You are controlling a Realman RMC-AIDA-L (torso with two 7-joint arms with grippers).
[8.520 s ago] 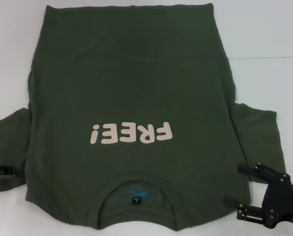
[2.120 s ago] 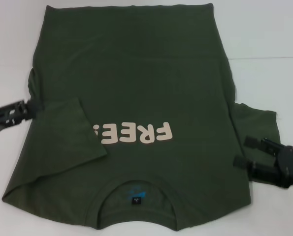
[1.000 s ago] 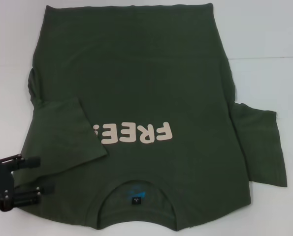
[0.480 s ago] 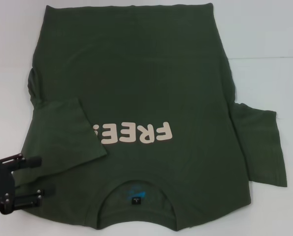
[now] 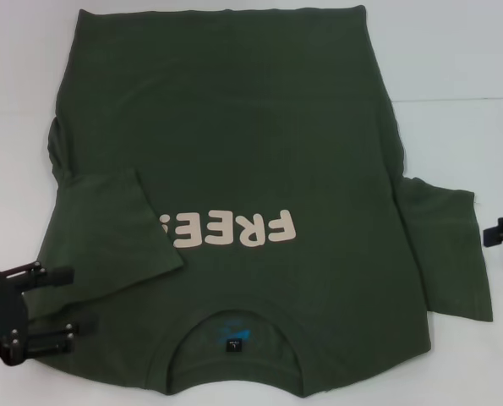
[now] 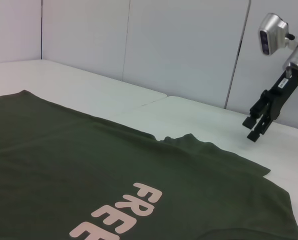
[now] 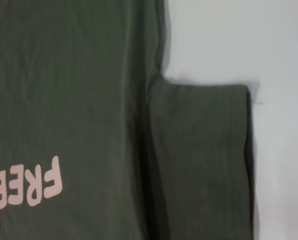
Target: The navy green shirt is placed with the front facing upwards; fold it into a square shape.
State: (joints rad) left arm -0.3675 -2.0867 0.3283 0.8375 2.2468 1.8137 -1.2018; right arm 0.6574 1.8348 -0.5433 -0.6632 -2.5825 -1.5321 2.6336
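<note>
1. Flat on the white bench (image 5: 454,51) lies the large dark olive-green short-sleeved cotton shirt (image 5: 234,144), front side up, filling most of the head view from the top edge down to the bottom edge.
2. Its pale pinkish "FREE!" lettering (image 5: 234,230) sits just below the centre of the frame and reads upside down from the head camera; the round neck opening with a small black tag (image 5: 232,345) lies at the bottom centre.
3. At the left of the frame, the shirt's sleeve (image 5: 116,233) is folded inward over the body, its edge covering the last mark of the lettering.
4. At the right of the frame, the other sleeve (image 5: 445,249) is spread flat on the bench, sticking out from the body; the right wrist view shows it (image 7: 199,160) from above beside the lettering.
5. The left gripper (image 5: 52,304) is at the lower left of the head view, its two black fingers spread apart, lying over the shirt's edge beside the folded sleeve.
6. The right gripper (image 5: 500,233) shows only partly at the right edge of the head view, just beside the flat sleeve; in the left wrist view it (image 6: 255,127) hangs above the bench with its fingers pointing down and a wide gap between them, holding nothing.
</note>
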